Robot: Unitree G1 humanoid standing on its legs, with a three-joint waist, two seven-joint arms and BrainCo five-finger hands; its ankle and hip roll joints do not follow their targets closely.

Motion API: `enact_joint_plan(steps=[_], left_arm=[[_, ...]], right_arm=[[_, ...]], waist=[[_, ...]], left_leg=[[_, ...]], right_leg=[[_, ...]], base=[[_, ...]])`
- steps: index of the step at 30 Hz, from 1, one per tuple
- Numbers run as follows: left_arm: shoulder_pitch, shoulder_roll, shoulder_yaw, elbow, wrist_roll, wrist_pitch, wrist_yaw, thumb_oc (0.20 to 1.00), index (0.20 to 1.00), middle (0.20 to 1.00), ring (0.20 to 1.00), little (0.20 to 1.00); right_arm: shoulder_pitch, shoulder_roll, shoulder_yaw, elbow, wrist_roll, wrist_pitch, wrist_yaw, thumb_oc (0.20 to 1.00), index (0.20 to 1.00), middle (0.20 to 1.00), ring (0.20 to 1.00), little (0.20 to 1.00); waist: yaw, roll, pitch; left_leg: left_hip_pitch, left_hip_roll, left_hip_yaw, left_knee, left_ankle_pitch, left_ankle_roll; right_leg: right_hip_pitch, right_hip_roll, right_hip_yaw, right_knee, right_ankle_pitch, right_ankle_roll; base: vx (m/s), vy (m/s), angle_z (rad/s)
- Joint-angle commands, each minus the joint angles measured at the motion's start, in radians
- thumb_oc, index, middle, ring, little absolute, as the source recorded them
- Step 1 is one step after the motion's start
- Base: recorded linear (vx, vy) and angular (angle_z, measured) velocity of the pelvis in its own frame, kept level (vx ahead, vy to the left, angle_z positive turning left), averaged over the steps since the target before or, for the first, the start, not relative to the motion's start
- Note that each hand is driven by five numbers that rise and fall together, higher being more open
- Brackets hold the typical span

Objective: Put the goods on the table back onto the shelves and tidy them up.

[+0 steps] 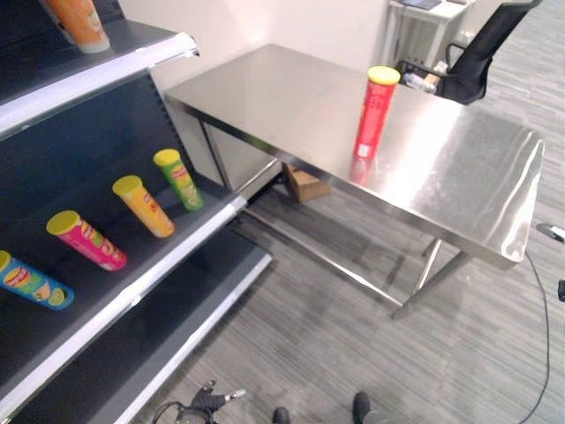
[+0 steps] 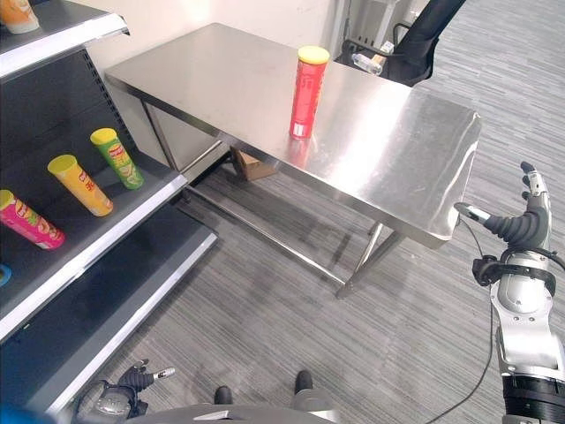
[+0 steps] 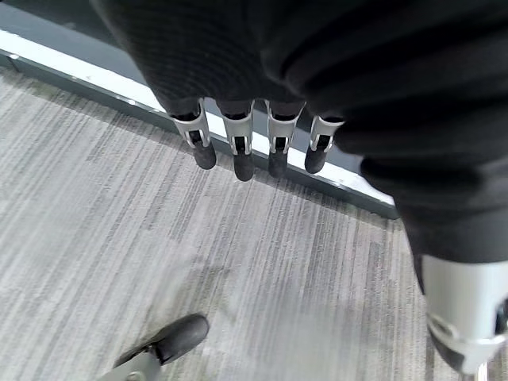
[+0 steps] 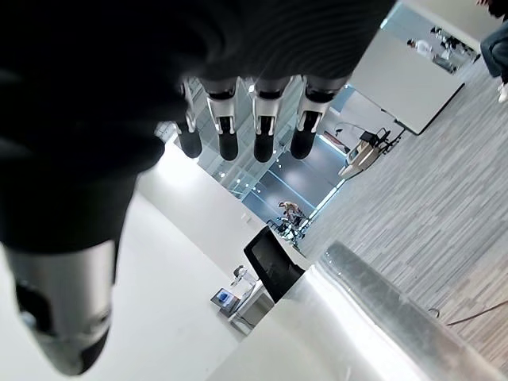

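A tall red can with a yellow lid (image 1: 374, 110) stands upright near the middle of the steel table (image 1: 459, 177). On the dark shelf (image 1: 132, 291) to the left stand a green can (image 1: 179, 179), an orange can (image 1: 144, 206), a pink can (image 1: 86, 239) and a blue can (image 1: 33, 284), all upright side by side. Another orange can (image 1: 79, 22) stands on the upper shelf. My right hand (image 2: 519, 226) hangs open beyond the table's right end, holding nothing, its fingers (image 4: 238, 131) straight. My left hand (image 2: 132, 382) is low beside the bottom shelf, its fingers (image 3: 238, 151) straight and holding nothing.
A cardboard box (image 1: 305, 184) sits on the floor under the table. A black office chair (image 1: 481, 53) and a white desk (image 1: 424, 13) stand behind the table. The bottom shelf board (image 1: 150, 344) juts out over the grey striped floor between shelf and table.
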Motion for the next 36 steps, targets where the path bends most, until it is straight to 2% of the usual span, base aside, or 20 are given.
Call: enact_joint_plan(steps=[1,4,18,21,22,23,24,27,30,31,34,36], left_arm=[[-0.062,0.034,-0.006,0.033,0.008,-0.015,0.008,1.0,1.0,1.0,1.0,1.0],[-0.045,0.021,-0.006,0.02,-0.01,-0.014,0.001,1.0,1.0,1.0,1.0,1.0],[-0.046,0.017,-0.004,0.039,-0.006,-0.012,-0.003,1.0,1.0,1.0,1.0,1.0],[-0.047,0.01,-0.007,0.04,-0.019,-0.012,-0.003,1.0,1.0,1.0,1.0,1.0],[-0.031,0.003,-0.012,0.054,-0.009,-0.013,-0.009,1.0,1.0,1.0,1.0,1.0],[-0.018,0.018,-0.012,0.038,-0.009,-0.018,-0.021,1.0,1.0,1.0,1.0,1.0],[-0.018,0.018,-0.012,0.038,-0.009,-0.018,-0.021,1.0,1.0,1.0,1.0,1.0],[-0.029,0.019,-0.014,0.008,-0.03,-0.025,-0.019,1.0,1.0,1.0,1.0,1.0],[-0.043,0.011,-0.013,-0.003,-0.057,-0.021,-0.023,1.0,1.0,1.0,1.0,1.0],[-0.055,0.003,-0.005,-0.034,-0.09,-0.024,-0.024,1.0,1.0,1.0,1.0,1.0],[-0.059,-0.001,-0.01,-0.066,-0.104,-0.029,-0.029,1.0,1.0,1.0,1.0,1.0],[-0.061,-0.01,-0.016,-0.074,-0.097,-0.028,-0.025,1.0,1.0,1.0,1.0,1.0]], right_arm=[[-0.029,-0.057,-0.053,0.014,-0.029,-0.028,-0.033,1.0,1.0,1.0,1.0,1.0],[-0.035,-0.069,-0.04,-0.006,-0.061,-0.024,-0.01,1.0,1.0,1.0,1.0,1.0],[-0.039,-0.081,-0.058,-0.04,-0.092,-0.024,-0.025,1.0,1.0,1.0,1.0,1.0],[-0.061,-0.075,-0.049,-0.068,-0.1,-0.017,-0.03,1.0,1.0,1.0,1.0,1.0],[-0.071,-0.079,-0.041,-0.063,-0.113,-0.011,-0.026,1.0,1.0,1.0,1.0,1.0],[-0.068,-0.074,-0.038,-0.065,-0.132,-0.005,-0.012,1.0,1.0,1.0,1.0,1.0],[-0.067,-0.074,-0.039,-0.065,-0.132,-0.005,-0.011,1.0,1.0,1.0,1.0,1.0],[-0.072,-0.089,-0.052,-0.054,-0.128,0.0,-0.018,1.0,1.0,1.0,1.0,1.0],[-0.068,-0.093,-0.075,-0.051,-0.111,0.0,-0.035,1.0,1.0,1.0,1.0,1.0],[-0.063,-0.093,-0.086,-0.047,-0.103,-0.002,-0.047,1.0,1.0,1.0,1.0,1.0],[-0.044,-0.098,-0.099,-0.055,-0.113,0.002,-0.045,1.0,1.0,1.0,1.0,1.0],[-0.029,-0.111,-0.118,-0.059,-0.118,0.003,-0.043,1.0,1.0,1.0,1.0,1.0]], waist=[[0.016,0.007,-0.029],[0.029,-0.009,-0.038],[0.038,-0.016,-0.031],[0.041,-0.017,-0.031],[0.043,-0.006,-0.03],[0.026,0.046,0.023],[0.028,0.045,0.022],[0.01,0.055,0.041],[-0.015,0.049,0.053],[-0.031,0.037,0.062],[-0.042,0.023,0.059],[-0.048,0.011,0.046]], left_leg=[[-0.072,0.111,0.1,0.063,-0.028,-0.074],[-0.06,0.098,0.099,0.054,-0.035,-0.067],[-0.074,0.099,0.104,0.056,-0.026,-0.074],[-0.097,0.069,0.084,0.071,-0.044,-0.056],[-0.095,0.032,0.074,0.072,-0.065,-0.029],[-0.006,-0.019,0.062,0.011,-0.088,0.026],[-0.007,-0.021,0.064,0.011,-0.088,0.026],[0.013,-0.032,0.048,0.006,-0.1,0.024],[0.044,-0.04,0.022,0.008,-0.121,0.015],[0.074,-0.043,0.006,0.012,-0.14,0.005],[0.097,-0.048,-0.008,0.019,-0.169,-0.001],[0.115,-0.05,-0.027,0.033,-0.195,-0.001]], right_leg=[[0.029,0.023,-0.07,0.018,-0.165,0.027],[0.033,0.012,-0.069,0.019,-0.163,0.037],[0.032,0.002,-0.096,0.02,-0.158,0.042],[0.024,-0.014,-0.099,0.02,-0.148,0.054],[0.003,-0.05,-0.076,0.062,-0.147,0.071],[-0.209,-0.111,0.012,0.454,-0.082,0.07],[-0.214,-0.112,0.015,0.459,-0.085,0.07],[-0.288,-0.077,0.038,0.389,-0.088,0.056],[-0.311,-0.042,0.038,0.211,-0.055,0.076],[-0.328,-0.024,0.037,0.123,-0.031,0.095],[-0.302,-0.02,0.029,0.064,-0.02,0.103],[-0.274,-0.019,0.04,0.067,-0.003,0.093]], base=[[0.04,0.041,0.01],[0.09,0.073,0.03],[0.01,0.012,0.03],[0.08,0.186,0.07],[0.36,0.762,0.14],[0.33,0.707,-0.24],[0.28,0.515,-0.43],[0.15,0.014,0.33],[0.26,-0.089,-0.03],[0.36,-0.138,0.3],[0.2,-0.097,0.58],[0.25,-0.173,0.73]])
